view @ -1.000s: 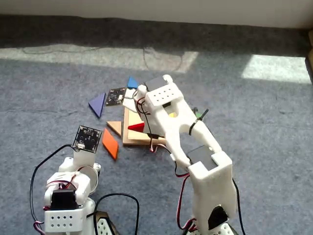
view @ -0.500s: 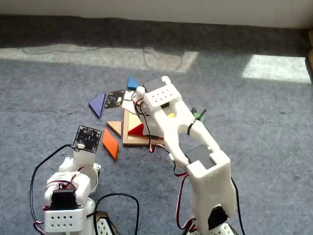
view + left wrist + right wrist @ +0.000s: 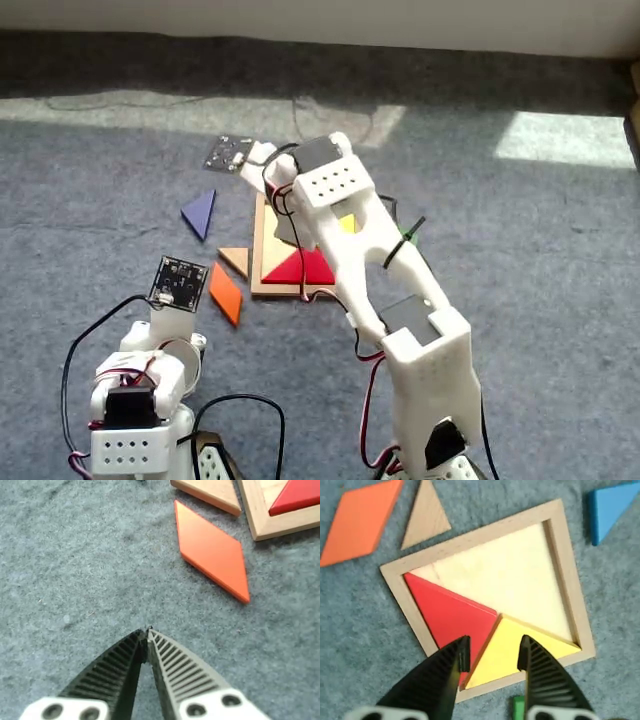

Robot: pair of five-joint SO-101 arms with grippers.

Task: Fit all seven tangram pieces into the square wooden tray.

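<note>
In the high view, my right arm hangs over the square wooden tray (image 3: 275, 291) on the grey carpet. The red triangle (image 3: 300, 268) lies inside it, with the yellow triangle (image 3: 346, 224) touching it. By my count that is two of seven. Outside, the wooden triangle (image 3: 235, 260) sits at the tray's 9 o'clock, just beside the rim. The orange parallelogram (image 3: 225, 293) is at 8 o'clock and the purple triangle (image 3: 200, 212) at 10 o'clock, farther off. A small green piece (image 3: 408, 237) lies at 3 o'clock (I cannot make out its shape).

In the left wrist view, my left gripper (image 3: 147, 631) is pressed together with nothing in it, over bare carpet near the orange parallelogram (image 3: 212, 550).

In the right wrist view, my right gripper (image 3: 493, 645) is spread and empty above the seam where red meets yellow. Roughly half the tray floor is bare wood. The blue triangle (image 3: 612, 505) lies outside the rim. I judge five pieces are left to place.
</note>
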